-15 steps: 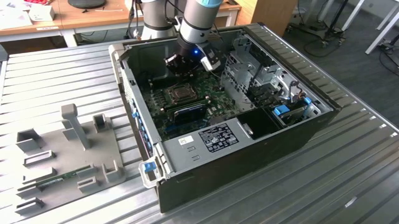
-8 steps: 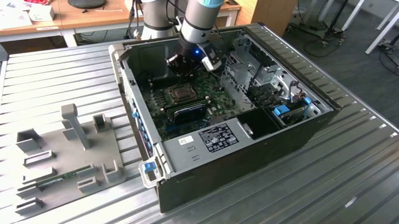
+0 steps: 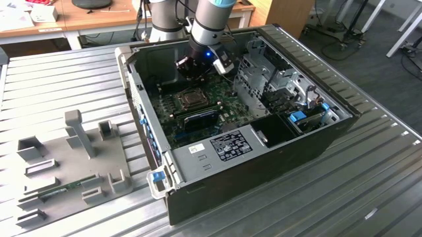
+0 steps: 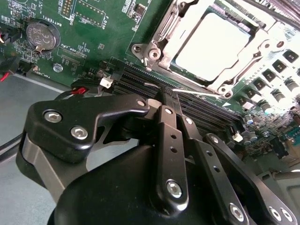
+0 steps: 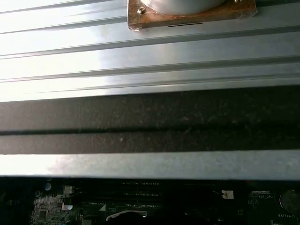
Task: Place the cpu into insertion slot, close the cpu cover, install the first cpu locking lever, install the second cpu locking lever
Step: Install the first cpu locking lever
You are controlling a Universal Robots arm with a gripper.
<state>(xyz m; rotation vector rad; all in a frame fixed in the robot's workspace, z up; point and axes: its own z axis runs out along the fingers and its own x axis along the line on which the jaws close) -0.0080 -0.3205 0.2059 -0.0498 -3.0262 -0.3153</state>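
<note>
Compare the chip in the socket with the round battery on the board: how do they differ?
In the second wrist view, the chip is square with a pale, flat metal top, while the battery is a round disc. The chip is clearly larger than the battery. The chip sits inside a silvery metal frame with a screw at its corner; the battery sits in a dark round holder. Both lie flat on the same green board.

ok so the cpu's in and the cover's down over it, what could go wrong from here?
1. The shut pincer has its tip at the thin silvery lever, right above the memory slots. A slip could scrape them.
2. In the exterior view the arm reaches into the case beside the metal drive cage. A sideways swing might strike it.
</note>
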